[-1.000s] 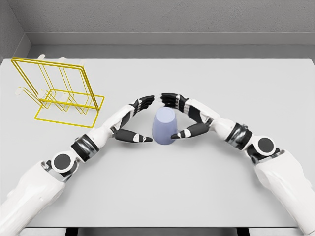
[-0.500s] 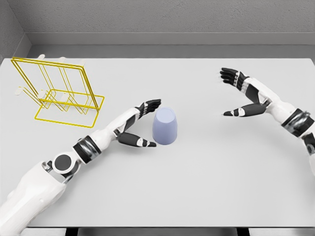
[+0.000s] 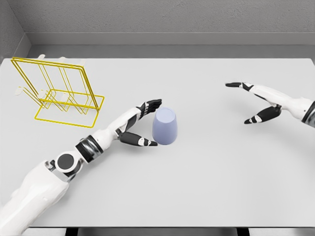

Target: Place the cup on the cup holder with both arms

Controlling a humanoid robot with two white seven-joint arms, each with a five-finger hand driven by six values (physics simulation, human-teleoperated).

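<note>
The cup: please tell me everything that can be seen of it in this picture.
The cup is plain pale lavender-blue, smooth and matte, with no handle. It stands upside down on the white table, its narrower closed base on top and wide rim down, near the table's middle. The left hand is open just beside its left side, fingers and thumb close to it; contact cannot be confirmed.

- The white-armed right hand (image 3: pixel 256 101), fingers spread, has pulled away from the pale lavender upside-down cup (image 3: pixel 165 126) toward the frame's right edge, now lower and flatter.
</note>
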